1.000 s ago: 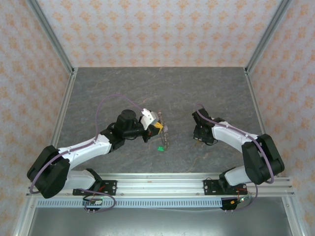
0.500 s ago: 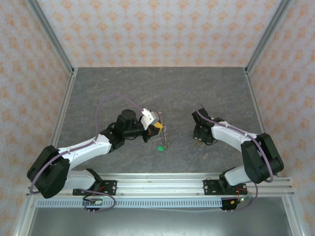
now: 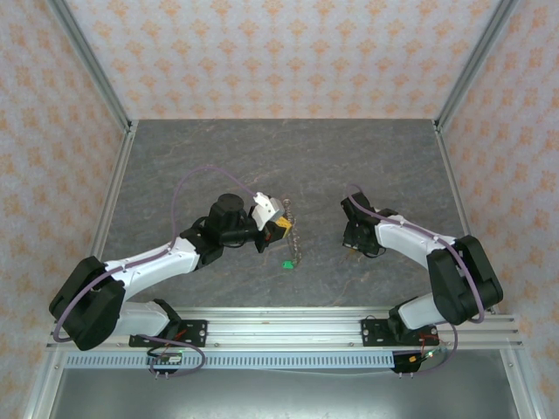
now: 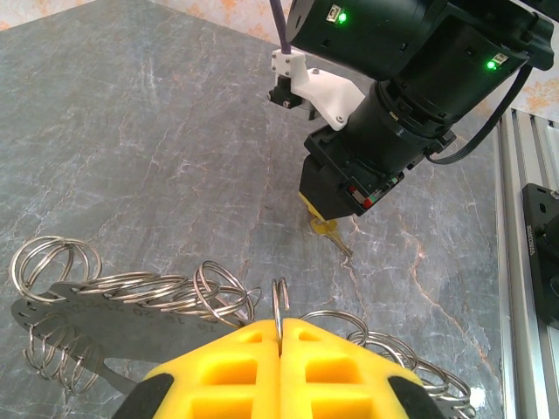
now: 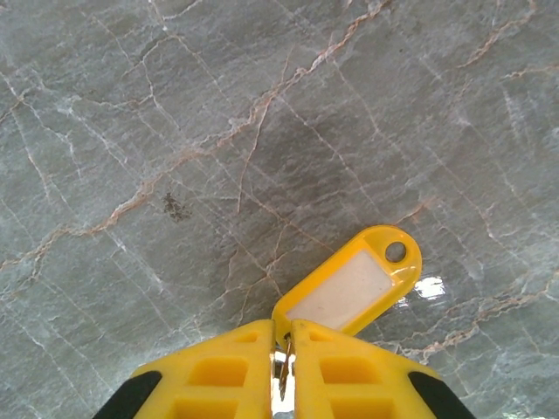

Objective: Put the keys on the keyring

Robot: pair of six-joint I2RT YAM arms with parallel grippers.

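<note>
The keyring (image 3: pixel 294 241) is a string of linked steel rings with a small green tag (image 3: pixel 286 262) at its near end, lying mid-table. My left gripper (image 3: pixel 280 225) is near its middle. In the left wrist view the yellow jaws (image 4: pixel 281 326) are shut on one upright ring (image 4: pixel 279 300), with the other rings (image 4: pixel 188 292) fanning out on both sides. My right gripper (image 3: pixel 353 247) points down at the table to the right. Its jaws (image 5: pixel 284 328) stand slightly open around the thin brass edge of a key (image 5: pixel 284 371), whose yellow tag (image 5: pixel 349 284) with a white label lies flat ahead of the fingertips.
A flat grey metal strip (image 4: pixel 83 307) lies under the rings. The right arm's black wrist (image 4: pixel 393 113) stands just beyond the rings, with the yellow key (image 4: pixel 329 232) under it. Aluminium frame posts (image 3: pixel 100 78) bound the grey marble table (image 3: pixel 262 157).
The left gripper has shifted slightly right with the ring in it. The right gripper has stayed in place, its jaws a little tighter.
</note>
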